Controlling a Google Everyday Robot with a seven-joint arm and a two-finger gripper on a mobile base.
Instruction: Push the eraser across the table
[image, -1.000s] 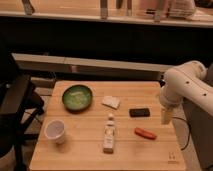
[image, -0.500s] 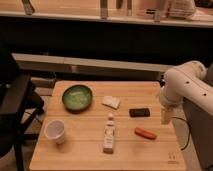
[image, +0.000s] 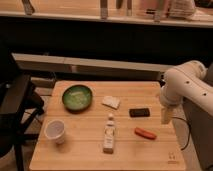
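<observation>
Gripper hangs at table edge; eraser near, tableward of it, long axis pointing at gripper. Opening: cannot tell.

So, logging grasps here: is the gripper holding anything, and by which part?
Nothing: the gripper hangs at the right edge of the table, apart from the eraser.

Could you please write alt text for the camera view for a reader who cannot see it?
The robot's gripper hangs at the table's edge, near the black eraser without touching it. An orange item, bottle, cup, green bowl and white wedge sit there.
</observation>
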